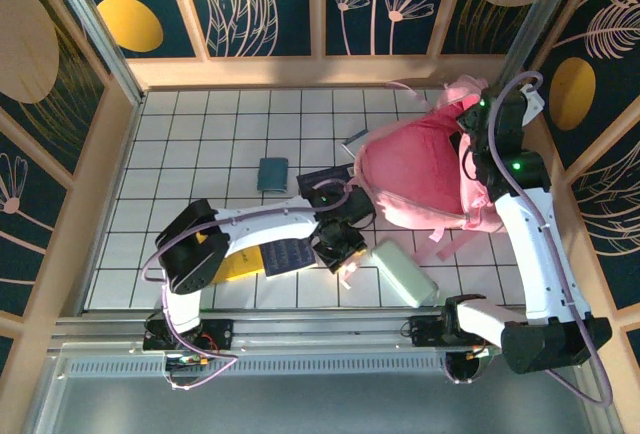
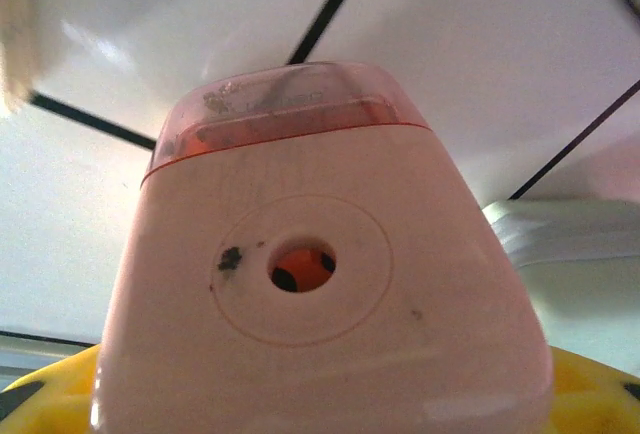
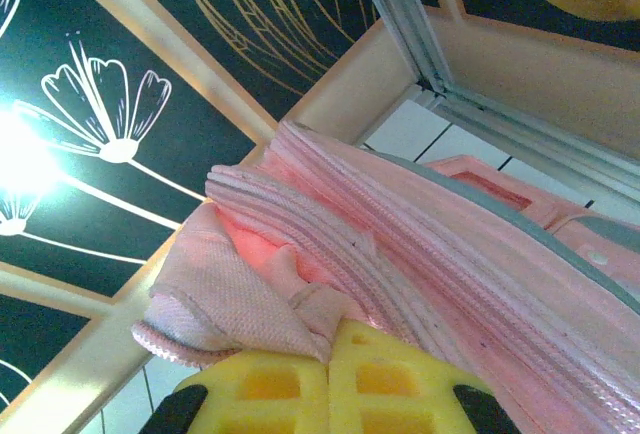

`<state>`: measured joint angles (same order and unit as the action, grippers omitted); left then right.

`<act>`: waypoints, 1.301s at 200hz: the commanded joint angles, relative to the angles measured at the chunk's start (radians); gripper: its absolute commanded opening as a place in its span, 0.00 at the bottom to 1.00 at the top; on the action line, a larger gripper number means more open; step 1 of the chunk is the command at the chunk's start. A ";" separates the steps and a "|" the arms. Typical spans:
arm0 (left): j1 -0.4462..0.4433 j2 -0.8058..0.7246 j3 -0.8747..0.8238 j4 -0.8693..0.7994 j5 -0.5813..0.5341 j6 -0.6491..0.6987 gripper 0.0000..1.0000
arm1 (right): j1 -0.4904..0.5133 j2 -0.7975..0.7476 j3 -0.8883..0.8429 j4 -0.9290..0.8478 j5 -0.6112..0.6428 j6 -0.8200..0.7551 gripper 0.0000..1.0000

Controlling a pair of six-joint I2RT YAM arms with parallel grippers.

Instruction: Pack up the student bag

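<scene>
The student bag is a large pink backpack lying at the right of the tiled table. My right gripper is at its far right side, and in the right wrist view its yellow fingertips are shut on a fold of the bag's pink fabric beside the zip. My left gripper reaches down in front of the bag. A small pink box with a round hole stands between its yellow fingers and hides where they meet it.
A mint green case lies just right of the left gripper. A teal booklet lies mid-table. A dark blue notebook and a yellow item sit under the left arm. Wooden walls ring the table.
</scene>
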<state>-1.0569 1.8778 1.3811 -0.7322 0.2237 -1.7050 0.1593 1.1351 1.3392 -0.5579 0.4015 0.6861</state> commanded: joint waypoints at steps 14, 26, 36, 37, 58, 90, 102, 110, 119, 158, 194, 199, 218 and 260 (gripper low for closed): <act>0.076 -0.189 -0.026 -0.119 -0.153 0.105 0.33 | 0.027 -0.058 0.035 0.106 0.061 -0.070 0.00; 0.105 -0.249 -0.024 -0.144 -0.223 0.155 0.31 | 0.030 -0.062 0.027 0.114 0.056 -0.083 0.00; 0.120 -0.305 -0.027 -0.147 -0.280 0.194 0.31 | 0.032 -0.063 0.022 0.121 0.043 -0.096 0.00; 0.120 -0.311 -0.027 -0.145 -0.286 0.201 0.31 | 0.032 -0.064 0.021 0.122 0.040 -0.098 0.00; 0.133 -0.410 -0.008 -0.065 -0.393 0.351 0.34 | 0.033 -0.064 0.003 0.138 -0.005 -0.119 0.00; 0.156 -0.495 0.055 0.113 -0.403 0.686 0.39 | 0.034 -0.050 0.006 0.151 -0.164 -0.183 0.00; 0.174 -0.508 0.067 0.186 -0.350 0.784 0.40 | 0.035 -0.038 0.024 0.141 -0.235 -0.218 0.00; 0.201 -0.512 0.058 0.247 -0.282 0.811 0.39 | 0.041 -0.032 0.036 0.134 -0.265 -0.238 0.00; 0.237 -0.508 0.040 0.328 -0.182 0.828 0.36 | 0.050 -0.024 0.049 0.123 -0.285 -0.268 0.00; 0.287 -0.337 0.140 0.455 0.004 0.866 0.32 | 0.063 0.049 0.144 0.008 -0.284 -0.304 0.00; 0.287 -0.175 0.165 0.688 0.145 0.817 0.29 | 0.007 0.108 0.238 -0.084 -0.318 -0.073 0.00; 0.288 -0.144 0.171 0.715 0.164 0.804 0.28 | -0.003 0.112 0.243 -0.086 -0.338 -0.038 0.00; 0.289 -0.039 0.228 0.783 0.222 0.776 0.27 | -0.028 0.123 0.262 -0.091 -0.381 0.076 0.00; 0.287 0.181 0.417 0.878 0.333 0.756 0.25 | -0.062 0.151 0.259 -0.081 -0.499 0.101 0.00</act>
<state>-0.7666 1.9831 1.6623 -0.0189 0.4427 -0.9291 0.1108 1.2808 1.5448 -0.7280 -0.0071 0.7258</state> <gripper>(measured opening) 0.528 0.051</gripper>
